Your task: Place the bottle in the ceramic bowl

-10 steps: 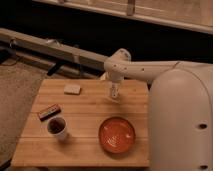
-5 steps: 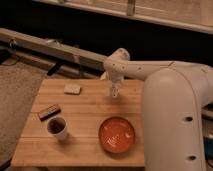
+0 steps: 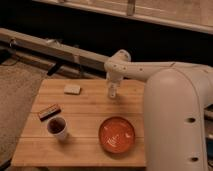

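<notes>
End effector (image 3: 113,87) hangs over the bottle (image 3: 113,93), well apart from ceramic bowl (image 3: 116,134).

Single view is looking down from high up, just behind the robot's white arm (image 3: 175,115) - that arm is sitting closest to the lens and filling the right side. It is facing across the wooden table (image 3: 90,112) at mid range, taking in nearly the whole top - the gripper (image 3: 113,89) is hanging near the table's far edge, upper middle.
</notes>
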